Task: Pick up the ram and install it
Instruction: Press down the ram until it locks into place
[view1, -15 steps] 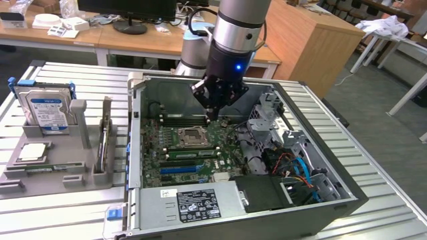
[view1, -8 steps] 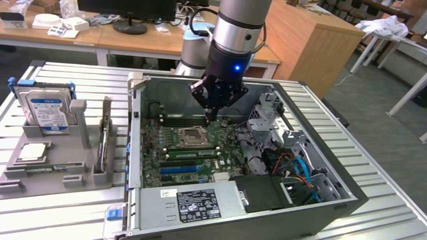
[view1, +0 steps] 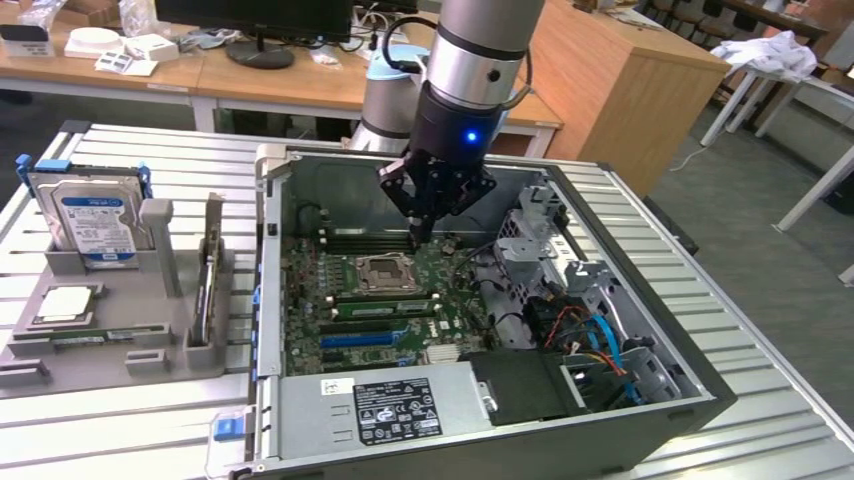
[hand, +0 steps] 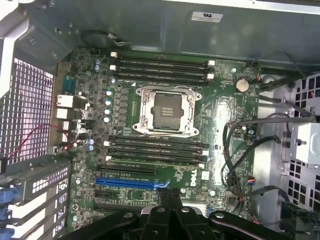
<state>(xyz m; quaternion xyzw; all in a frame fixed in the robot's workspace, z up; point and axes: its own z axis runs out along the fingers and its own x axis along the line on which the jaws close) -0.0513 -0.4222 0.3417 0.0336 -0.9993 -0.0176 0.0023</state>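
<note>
My gripper (view1: 420, 235) hangs inside the open computer case (view1: 694, 370), just above the motherboard (view1: 340, 345) and beside the CPU socket (view1: 383, 270). Its fingers are shut together and I see nothing between them. In the wrist view the shut fingertips (hand: 170, 197) point at the board near the blue expansion slot (hand: 127, 183). A narrow green strip that looks like the ram (view1: 383, 307) sits among the memory slots on the near side of the socket. Another green stick (view1: 107, 340) lies flat in the grey fixture at the exterior view's left.
The grey fixture (view1: 167, 225) also holds a hard drive (view1: 94, 215) and a CPU chip (view1: 67, 303). Black empty memory slots (hand: 160, 67) run along the far side of the socket. Loose cables (hand: 240, 145) and a drive cage (view1: 547, 235) crowd the case at the exterior view's right. A power supply (view1: 387, 410) fills its near end.
</note>
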